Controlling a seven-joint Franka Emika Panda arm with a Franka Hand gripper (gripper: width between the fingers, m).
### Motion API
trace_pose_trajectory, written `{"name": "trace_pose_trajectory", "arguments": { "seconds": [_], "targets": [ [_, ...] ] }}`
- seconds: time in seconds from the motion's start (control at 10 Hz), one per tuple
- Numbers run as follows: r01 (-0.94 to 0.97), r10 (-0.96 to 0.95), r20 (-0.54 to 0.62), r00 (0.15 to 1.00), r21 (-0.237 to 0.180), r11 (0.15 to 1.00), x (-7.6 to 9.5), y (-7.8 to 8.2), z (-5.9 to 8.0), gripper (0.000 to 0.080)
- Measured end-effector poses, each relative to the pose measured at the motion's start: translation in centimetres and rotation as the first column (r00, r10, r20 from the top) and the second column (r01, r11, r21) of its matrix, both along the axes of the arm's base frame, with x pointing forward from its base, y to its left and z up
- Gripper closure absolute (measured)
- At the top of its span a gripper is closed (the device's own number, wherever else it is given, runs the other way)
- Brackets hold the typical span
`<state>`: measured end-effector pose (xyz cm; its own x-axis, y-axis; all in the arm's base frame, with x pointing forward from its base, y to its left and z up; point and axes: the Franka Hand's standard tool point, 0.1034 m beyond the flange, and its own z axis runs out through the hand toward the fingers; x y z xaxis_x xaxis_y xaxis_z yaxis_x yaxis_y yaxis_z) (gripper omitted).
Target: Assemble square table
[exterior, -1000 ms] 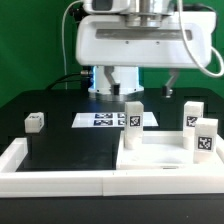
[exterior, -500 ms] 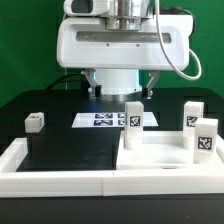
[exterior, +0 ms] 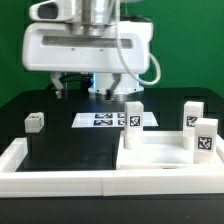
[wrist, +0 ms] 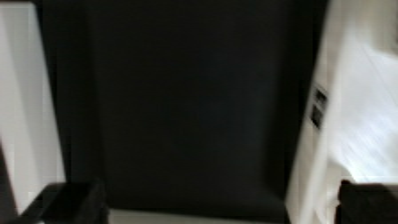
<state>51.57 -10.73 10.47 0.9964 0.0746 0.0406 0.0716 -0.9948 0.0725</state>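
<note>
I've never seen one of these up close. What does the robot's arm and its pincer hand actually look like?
The arm's head is a broad, rounded white housing with a metallic cylinder on top and a thin grey cable looping down one side. Beneath it hangs the gripper, with two short dark fingers. No markings are visible on it.

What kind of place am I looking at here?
Probably a robotics lab test bench: a green backdrop, a flat white marker board printed with black-and-white tags, and white plastic block legs carrying similar tags on a black table.

We see the slab [exterior: 160, 160] at lower right with three legs [exterior: 133, 117] standing on it; a fourth leg [exterior: 35, 122] lies far left, the marker board [exterior: 108, 120] mid-frame.
</note>
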Motion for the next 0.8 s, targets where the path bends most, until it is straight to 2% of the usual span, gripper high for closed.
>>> {"name": "trace_pose_trajectory", "arguments": {
  "seconds": [0.2, 0.3, 0.6, 0.8],
  "targets": [
    [0.000, 0.000, -0.020, 1.000, 0.003, 1.000, -1.4, -4.0, -0.2, 0.0150],
    [0.022, -0.022, -0.020, 1.000, 0.006, 1.000, -1.0, -5.3, 0.3, 0.0150],
    [0.040, -0.040, -0.020, 0.999, 0.000, 0.999, -1.4, -6.9, 0.2, 0.0150],
    [0.051, -0.051, -0.021, 0.998, -0.007, 0.999, -2.0, -8.6, -0.1, 0.0150]
  ]
}}
